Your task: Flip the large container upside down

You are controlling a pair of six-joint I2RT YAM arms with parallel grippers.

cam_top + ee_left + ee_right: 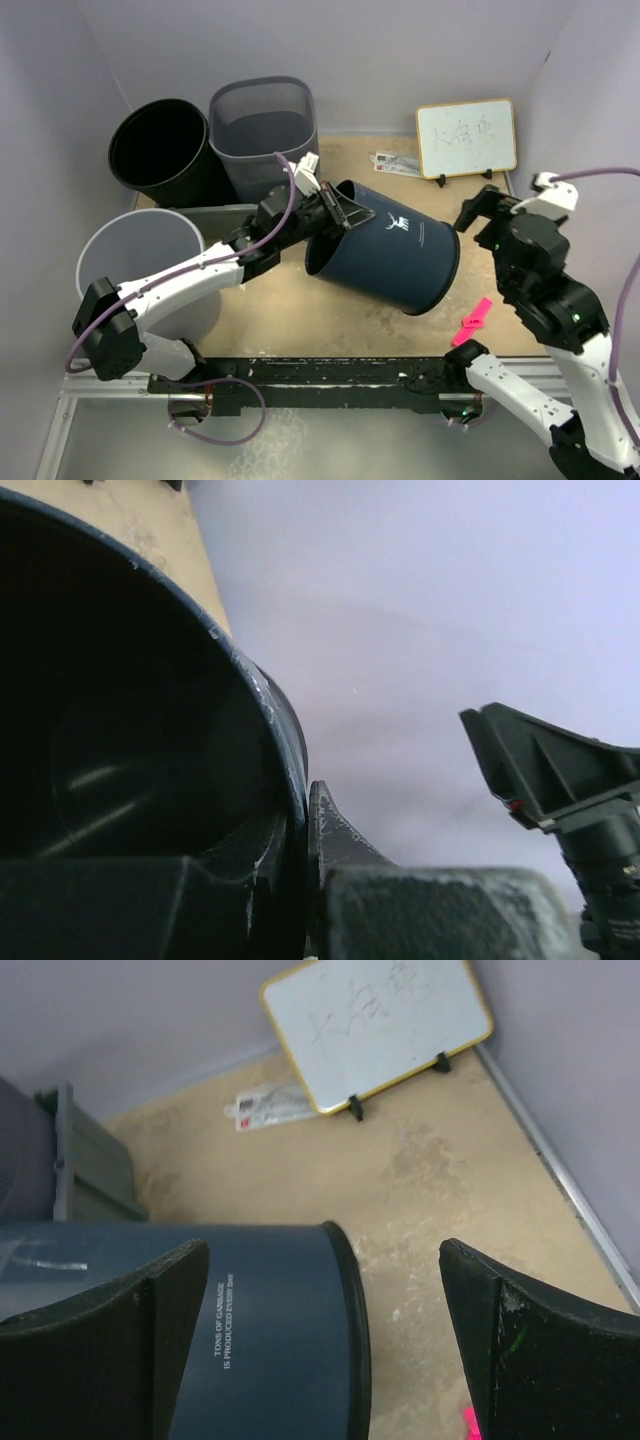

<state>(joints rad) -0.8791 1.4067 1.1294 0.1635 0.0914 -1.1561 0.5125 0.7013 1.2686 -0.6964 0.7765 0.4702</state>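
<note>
The large container (390, 255) is a dark blue bin lying tilted on its side on the tan table, its mouth facing left and its black-banded base to the right. My left gripper (338, 208) is shut on the upper rim of the mouth. In the left wrist view the rim (272, 715) passes between the gripper's (305, 825) fingers, one inside the dark interior and one outside. My right gripper (487, 213) hangs open just right of the base. In the right wrist view the bin (270, 1330) lies under the wide-open gripper (322, 1250), which touches nothing.
Behind the left arm stand a black bin (160, 145), a grey mesh bin (265, 125) and a light grey bin (145, 265). A whiteboard (466, 137) leans at the back right, with a packet (395, 163) beside it. A pink clip (475, 320) lies near the front right.
</note>
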